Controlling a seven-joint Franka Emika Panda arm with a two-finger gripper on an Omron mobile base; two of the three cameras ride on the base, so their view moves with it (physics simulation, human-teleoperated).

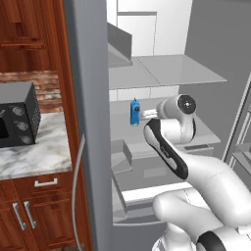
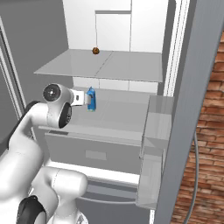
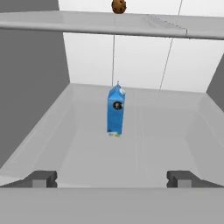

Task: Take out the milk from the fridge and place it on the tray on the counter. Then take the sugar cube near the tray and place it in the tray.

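left base: milk (image 1: 134, 112) upright on fridge (image 1: 90, 98) middle shelf, hand (image 1: 147, 114) just beside it | right base: arm levelled at carton for reach | hand cam: 2 fingers (image 3: 41, 178) spread wide, carton centred ahead, ungrasped

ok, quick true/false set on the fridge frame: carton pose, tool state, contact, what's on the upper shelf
1. The slim blue gabled milk carton stands upright on a pale grey fridge shelf. True.
2. The tool is shut on the carton. False: its jaws stand wide open, short of the carton, not touching.
3. A small round brown object sits on the shelf above. True.
4. The grey fridge door is closed. False: it is open, shelves exposed.
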